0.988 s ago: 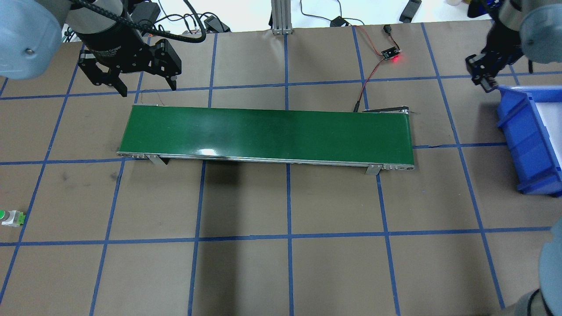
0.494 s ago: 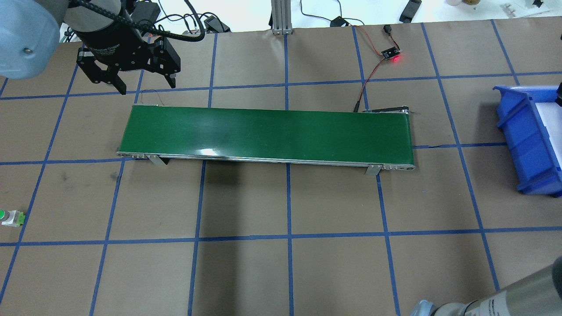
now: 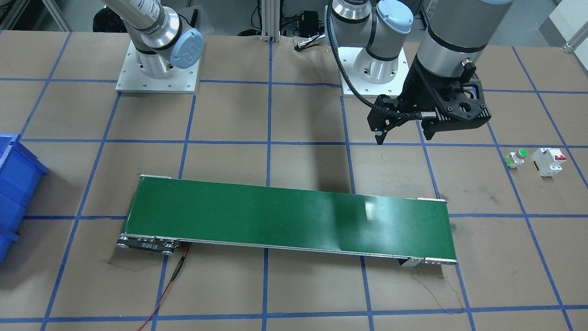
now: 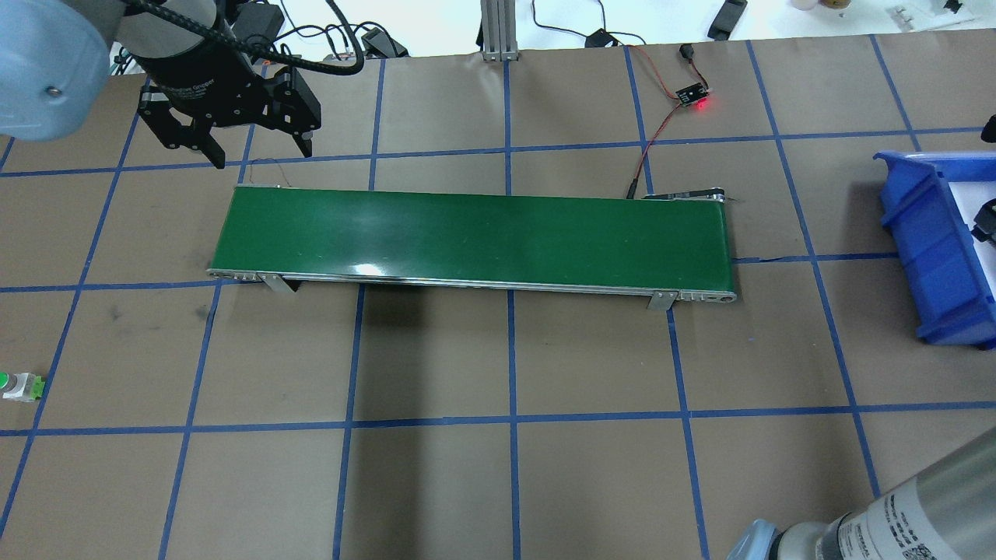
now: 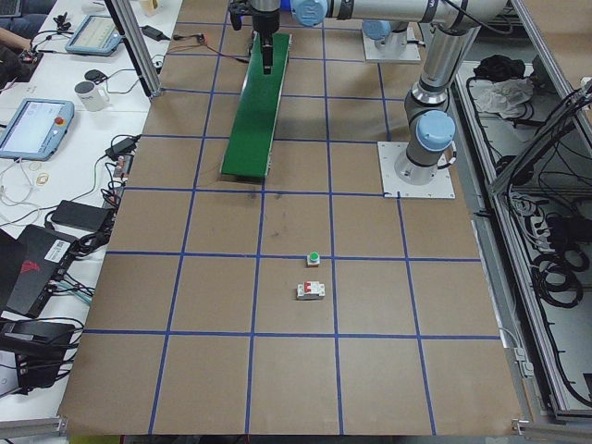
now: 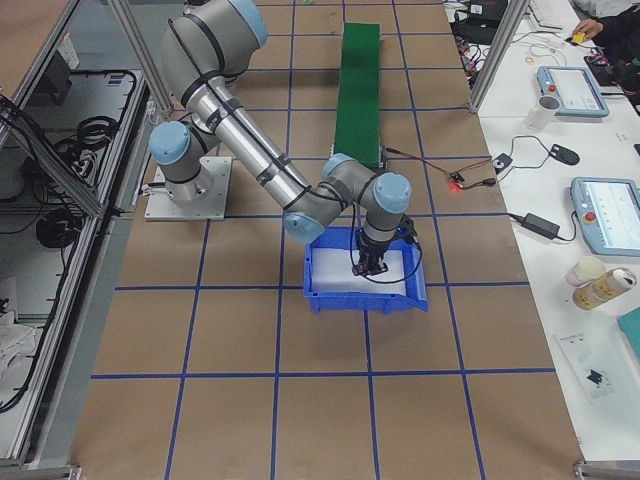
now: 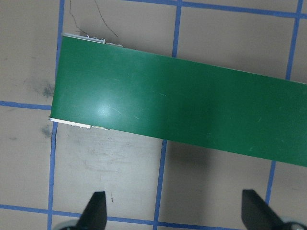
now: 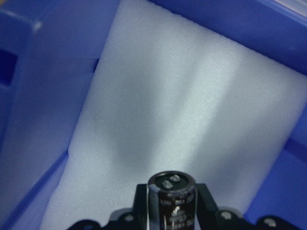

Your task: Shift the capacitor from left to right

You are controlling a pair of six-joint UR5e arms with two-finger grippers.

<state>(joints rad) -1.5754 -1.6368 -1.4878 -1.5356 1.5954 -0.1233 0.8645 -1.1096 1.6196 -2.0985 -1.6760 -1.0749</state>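
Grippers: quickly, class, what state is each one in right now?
Left gripper: open, holding nothing.
Right gripper: shut on the capacitor, over the blue bin.

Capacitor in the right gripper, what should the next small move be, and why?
Probably let it go: the right gripper holds the capacitor upright over the white foam in the blue bin, apparently already resting on it.

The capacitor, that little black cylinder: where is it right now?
In the right wrist view the capacitor is clamped in the right pincer, on the white foam inside the blue bin on the robot's right.
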